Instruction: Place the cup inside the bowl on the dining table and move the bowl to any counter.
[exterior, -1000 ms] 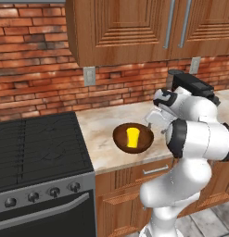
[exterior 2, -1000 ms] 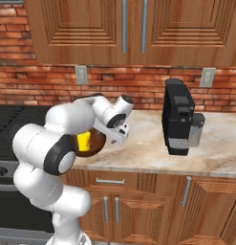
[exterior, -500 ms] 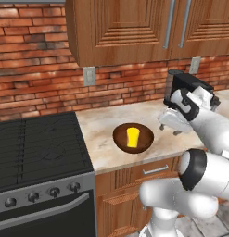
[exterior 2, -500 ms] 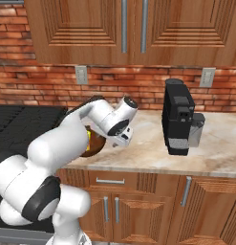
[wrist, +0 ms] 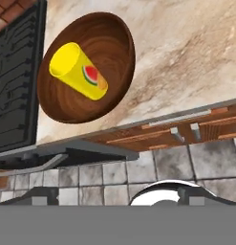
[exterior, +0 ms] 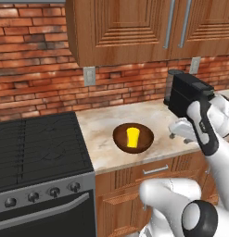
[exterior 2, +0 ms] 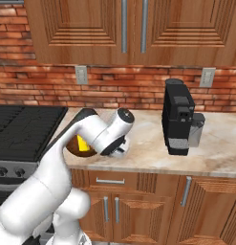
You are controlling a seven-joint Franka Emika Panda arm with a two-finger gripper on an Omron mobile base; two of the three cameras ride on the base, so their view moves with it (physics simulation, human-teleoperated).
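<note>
1. Where the left base view is considered, the bowl (exterior: 133, 138) is seen at the centre of the frame on the counter (exterior: 104, 127), just right of the black stove top (exterior: 37, 148); the cup (exterior: 131, 137) is held inside it. The gripper (exterior: 180, 131) is placed right of centre, apart from the bowl, in front of the black coffee machine (exterior: 185, 95); its jaws are taken as spread wide, with nothing pinched.

2. Seen from the right base view, the bowl (exterior 2: 77, 149) is partly hidden at centre left behind the white arm, with the yellow cup (exterior 2: 82, 142) showing inside. The coffee machine (exterior 2: 178, 117) is set right of centre.

3. Within the hand view, the bowl (wrist: 88, 66) is found at upper left, and the cup (wrist: 80, 70) is laid tilted inside it, a red mark on its side.
</note>
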